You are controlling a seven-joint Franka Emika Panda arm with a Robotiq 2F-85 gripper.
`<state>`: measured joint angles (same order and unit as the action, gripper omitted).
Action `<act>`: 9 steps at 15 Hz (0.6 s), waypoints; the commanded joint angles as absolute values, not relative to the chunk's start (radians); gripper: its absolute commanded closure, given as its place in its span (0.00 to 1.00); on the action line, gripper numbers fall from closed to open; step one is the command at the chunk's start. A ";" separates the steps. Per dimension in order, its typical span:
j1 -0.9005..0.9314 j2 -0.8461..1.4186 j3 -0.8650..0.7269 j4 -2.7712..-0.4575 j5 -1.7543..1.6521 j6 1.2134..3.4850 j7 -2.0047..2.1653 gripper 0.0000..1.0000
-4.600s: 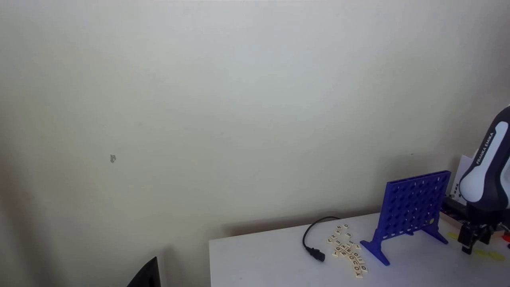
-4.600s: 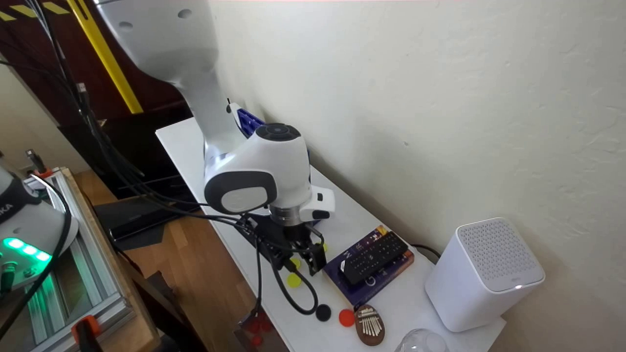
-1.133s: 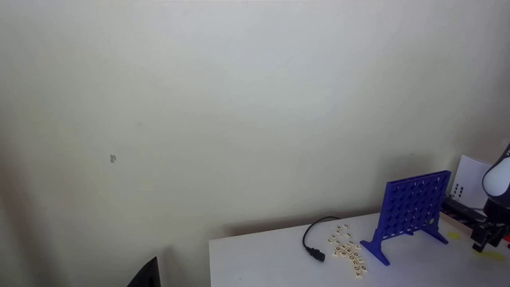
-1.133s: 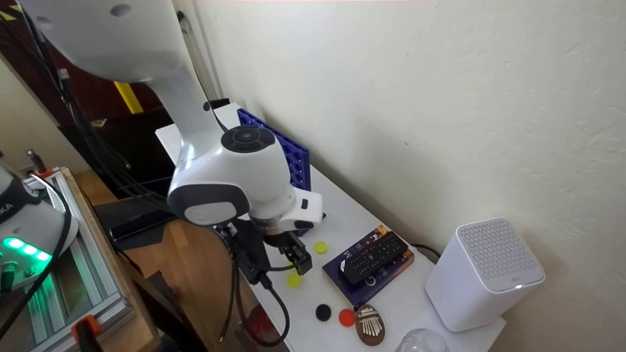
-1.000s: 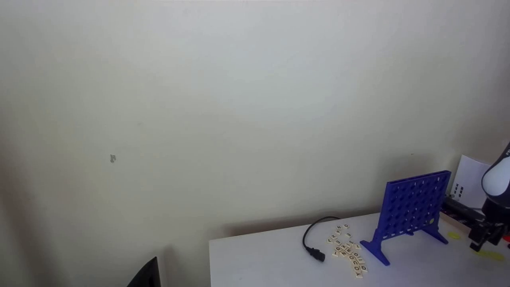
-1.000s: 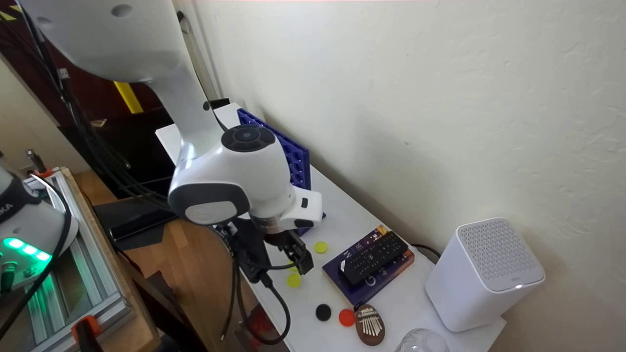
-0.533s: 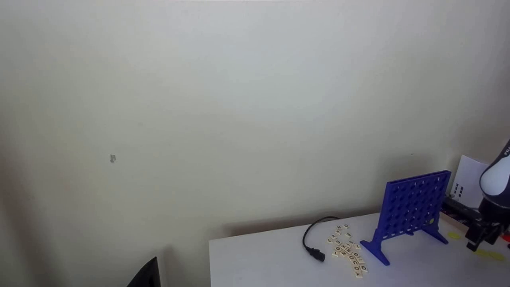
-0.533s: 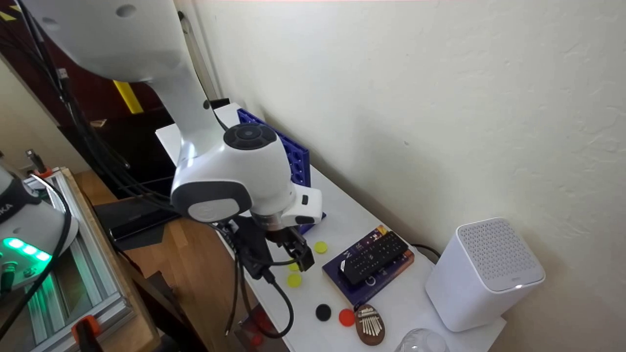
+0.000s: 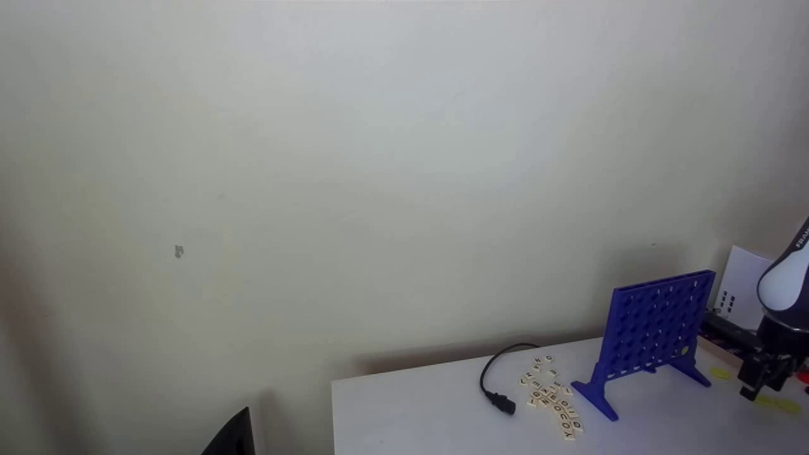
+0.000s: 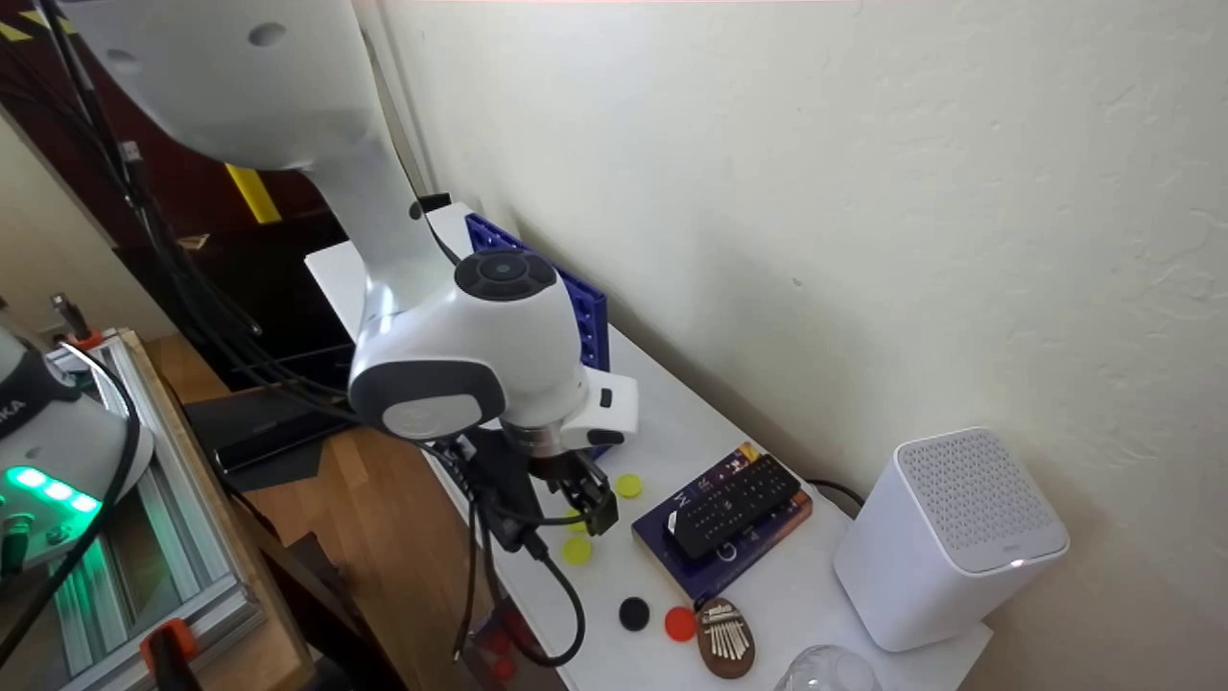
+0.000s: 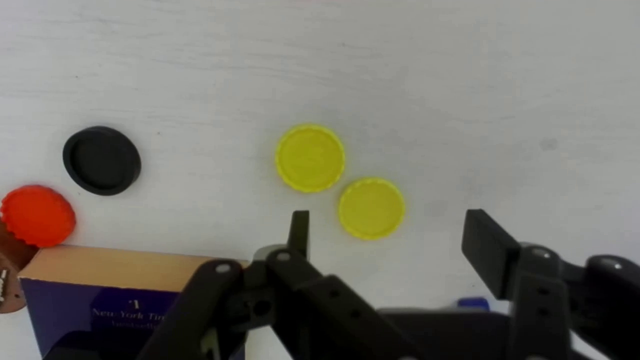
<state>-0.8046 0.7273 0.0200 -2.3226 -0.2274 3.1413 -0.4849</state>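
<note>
Wall dim in exterior view; soft shadow behind blue rack; green lights glaring; pincer blurred.

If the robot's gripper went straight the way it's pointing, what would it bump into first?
Probably a yellow disc or the white table right beside it. The gripper hangs open above them, pointing down, but depth is unclear, so I can't tell which it would touch first.
</note>
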 commanded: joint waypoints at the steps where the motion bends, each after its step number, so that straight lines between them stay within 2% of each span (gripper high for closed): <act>1: -0.805 0.748 0.019 -2.289 -0.253 3.111 -0.482 0.22; 4: -0.798 0.753 0.015 -2.279 -0.251 3.103 -0.481 0.28; 9: -0.786 0.765 0.008 -2.263 -0.251 3.097 -0.480 0.30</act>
